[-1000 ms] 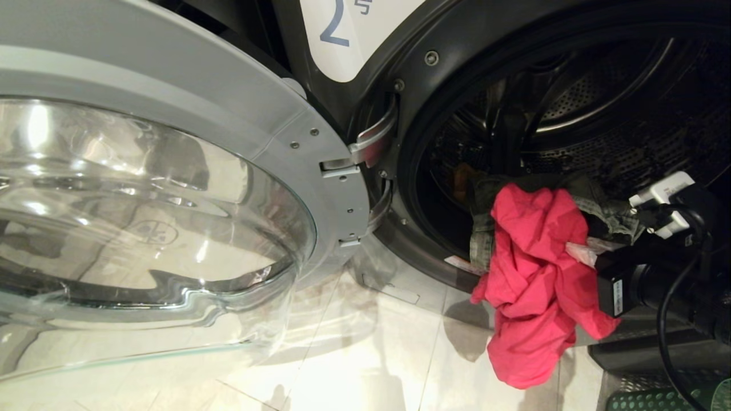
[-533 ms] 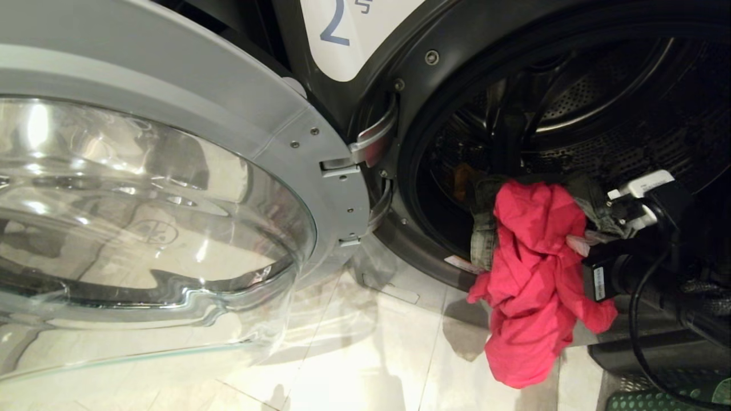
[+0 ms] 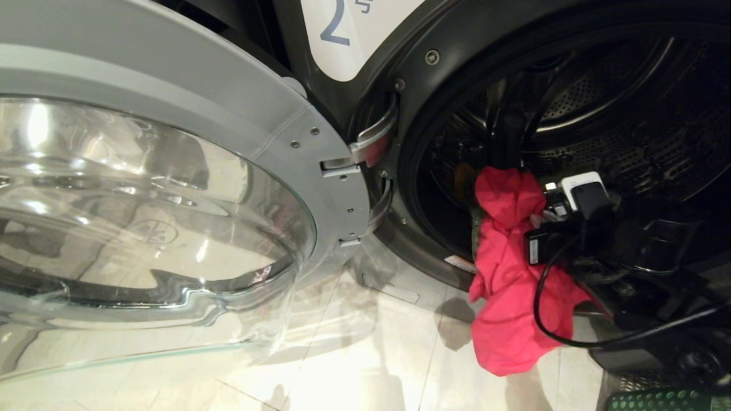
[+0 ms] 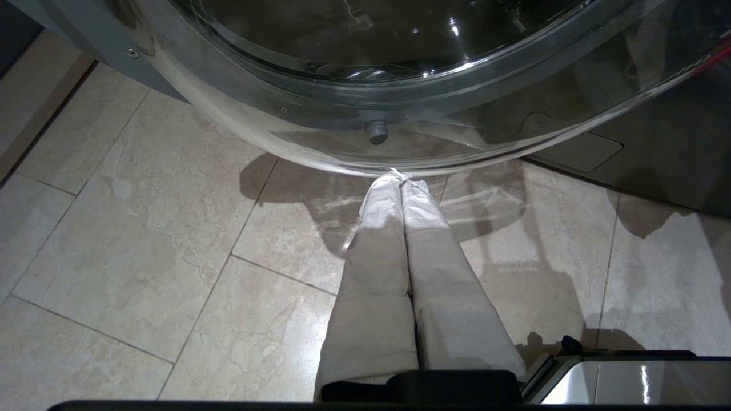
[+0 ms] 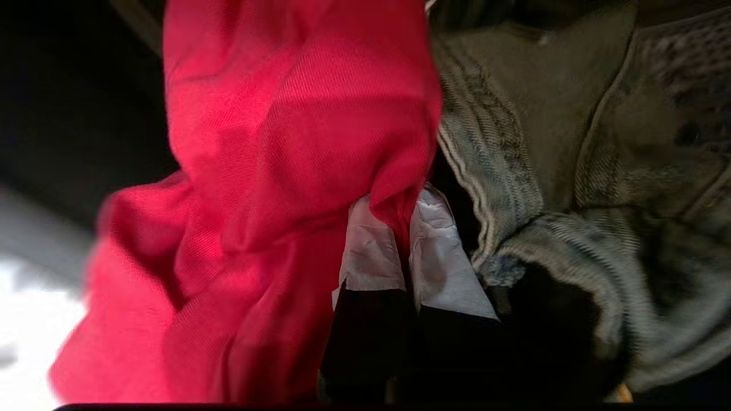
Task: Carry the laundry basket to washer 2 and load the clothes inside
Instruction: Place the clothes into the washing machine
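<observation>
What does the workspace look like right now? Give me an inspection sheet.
Surface: pale tiled floor.
Job's things: washer 2 open, glass door swung left; pink-red garment hangs over the drum lip toward the floor; denim piece beside it in the drum; green laundry basket at lower right.
Clutter: nothing seen.
Grippers: right tool shut on the pink-red garment at the drum mouth; left tool shut, empty, under the door.
Cables: black cable loops across the garment.
Surroundings: nothing seen.
</observation>
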Available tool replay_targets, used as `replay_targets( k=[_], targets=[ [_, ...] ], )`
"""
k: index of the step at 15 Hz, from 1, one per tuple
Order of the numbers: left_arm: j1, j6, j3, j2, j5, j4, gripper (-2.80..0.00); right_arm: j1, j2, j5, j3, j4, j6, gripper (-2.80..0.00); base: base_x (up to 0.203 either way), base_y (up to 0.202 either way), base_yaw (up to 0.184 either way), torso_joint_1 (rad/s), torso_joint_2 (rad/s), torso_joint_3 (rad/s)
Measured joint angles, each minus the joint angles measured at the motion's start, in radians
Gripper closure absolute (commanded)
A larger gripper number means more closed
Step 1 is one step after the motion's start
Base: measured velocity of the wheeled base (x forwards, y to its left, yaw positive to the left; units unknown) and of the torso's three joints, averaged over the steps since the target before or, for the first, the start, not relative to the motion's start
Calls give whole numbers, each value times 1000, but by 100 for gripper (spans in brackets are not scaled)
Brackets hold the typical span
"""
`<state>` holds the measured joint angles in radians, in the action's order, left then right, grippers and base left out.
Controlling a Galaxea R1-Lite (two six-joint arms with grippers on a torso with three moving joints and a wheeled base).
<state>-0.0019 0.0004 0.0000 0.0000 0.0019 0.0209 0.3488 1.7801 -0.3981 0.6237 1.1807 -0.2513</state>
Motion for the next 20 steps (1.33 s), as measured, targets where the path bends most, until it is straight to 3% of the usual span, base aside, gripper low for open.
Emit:
replay_targets(
  k=[4, 9, 16, 20],
  targets=[
    [0, 0, 0, 0, 0, 0, 0, -60, 232, -11, 234, 152, -108, 0, 0, 0, 0, 0, 0, 0],
    [0, 0, 0, 0, 0, 0, 0, -89, 399, -5, 644, 156, -211, 0, 0, 0, 0, 0, 0, 0],
    [0, 0, 0, 0, 0, 0, 0, -141, 472, 29, 1139, -162, -231, 0, 0, 0, 0, 0, 0, 0],
    [0, 0, 0, 0, 0, 0, 0, -185, 489, 34, 1259, -330, -227, 0, 0, 0, 0, 0, 0, 0]
  ],
)
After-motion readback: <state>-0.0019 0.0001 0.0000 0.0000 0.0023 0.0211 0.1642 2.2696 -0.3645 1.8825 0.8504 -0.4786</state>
